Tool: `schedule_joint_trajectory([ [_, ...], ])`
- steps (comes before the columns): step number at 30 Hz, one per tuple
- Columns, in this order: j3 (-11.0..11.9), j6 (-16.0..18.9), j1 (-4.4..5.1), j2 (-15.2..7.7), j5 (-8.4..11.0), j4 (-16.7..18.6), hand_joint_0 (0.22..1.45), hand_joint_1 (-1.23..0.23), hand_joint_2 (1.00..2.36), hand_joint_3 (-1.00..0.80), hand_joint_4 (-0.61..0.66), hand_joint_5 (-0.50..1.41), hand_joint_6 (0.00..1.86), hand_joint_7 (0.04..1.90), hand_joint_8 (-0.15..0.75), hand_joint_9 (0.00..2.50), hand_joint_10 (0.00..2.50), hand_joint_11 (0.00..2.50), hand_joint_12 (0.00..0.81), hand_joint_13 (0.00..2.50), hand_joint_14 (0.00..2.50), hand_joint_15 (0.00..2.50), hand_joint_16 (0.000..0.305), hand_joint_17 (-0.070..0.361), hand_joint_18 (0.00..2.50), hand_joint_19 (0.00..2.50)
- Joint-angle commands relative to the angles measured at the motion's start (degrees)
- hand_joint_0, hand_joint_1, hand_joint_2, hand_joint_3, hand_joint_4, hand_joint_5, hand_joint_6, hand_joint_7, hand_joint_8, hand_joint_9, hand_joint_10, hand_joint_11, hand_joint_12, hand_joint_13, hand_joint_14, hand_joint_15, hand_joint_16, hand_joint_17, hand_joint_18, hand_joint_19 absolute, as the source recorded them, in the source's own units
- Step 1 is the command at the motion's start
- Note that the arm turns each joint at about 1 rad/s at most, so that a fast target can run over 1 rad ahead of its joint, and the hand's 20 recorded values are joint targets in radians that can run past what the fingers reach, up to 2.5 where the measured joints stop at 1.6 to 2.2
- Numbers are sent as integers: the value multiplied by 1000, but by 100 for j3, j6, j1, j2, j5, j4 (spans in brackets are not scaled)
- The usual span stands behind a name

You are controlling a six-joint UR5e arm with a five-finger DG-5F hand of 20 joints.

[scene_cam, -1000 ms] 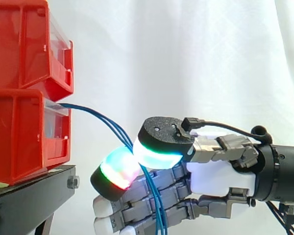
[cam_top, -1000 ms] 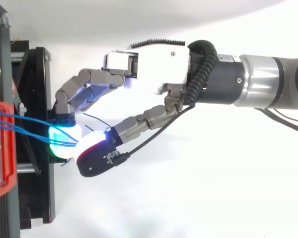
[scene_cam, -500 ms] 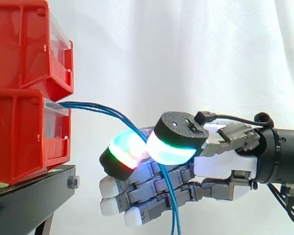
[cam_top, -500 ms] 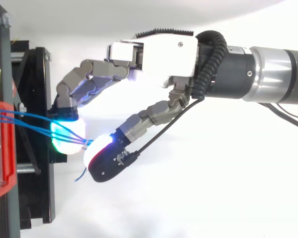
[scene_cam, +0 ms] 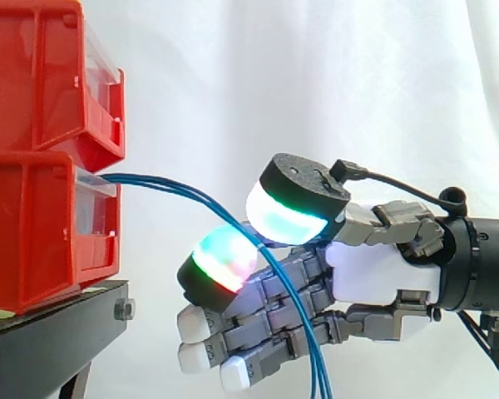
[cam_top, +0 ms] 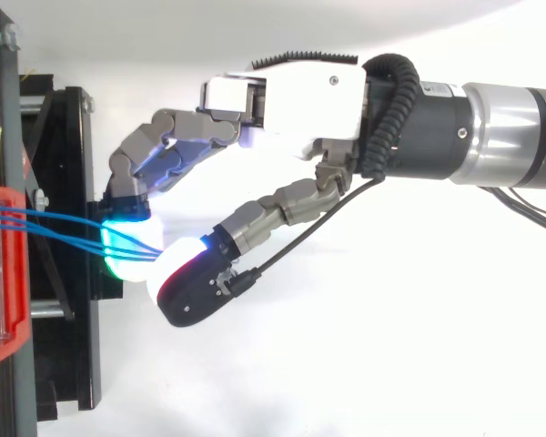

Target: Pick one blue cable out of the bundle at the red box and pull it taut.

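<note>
Blue cables [scene_cam: 179,189] at the pinch stage of the task. Several thin blue strands leave the front of the lower red box [scene_cam: 33,233], arch outward to the right in a loose bow, pass between two glowing pads [scene_cam: 287,218] of the hand [scene_cam: 382,270], then drop straight down in front of the curled fingers and out of the side view's lower edge. In the top view the strands run side by side from the box and converge at the two pads. The hand is open at the cables, thumb pad raised above and a finger pad below; how many strands, if any, lie in the pinch cannot be told. Judged progress: the bundle is reached, but one cable is not clearly singled out, and the bowed span between box and pads shows that nothing is taut yet. The lower box carries a second red bin [scene_cam: 41,75] and rests on a black stand [scene_cam: 58,320], before a white curtain [scene_cam: 316,83].
</note>
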Motion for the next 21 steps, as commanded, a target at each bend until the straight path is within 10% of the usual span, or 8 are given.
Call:
schedule_joint_trajectory([
  [1, 3, 0, -6, 2, 0, -4, 590, -688, 1007, -397, 89, -157, 899, 982, 310, 690, 9, 407, 367, 567, 10, 268, 53, 119, 569, 324],
  [15, 3, 0, 3, 2, 0, -4, 790, -913, 1000, -500, -53, -178, 935, 1033, 291, 628, 7, 407, 368, 560, 9, 218, 53, 120, 619, 210],
  [21, 3, 0, 3, 2, 0, -4, 625, -947, 1000, -500, 65, -170, 921, 934, 272, 619, 7, 421, 364, 544, 9, 229, 53, 118, 602, 239],
])
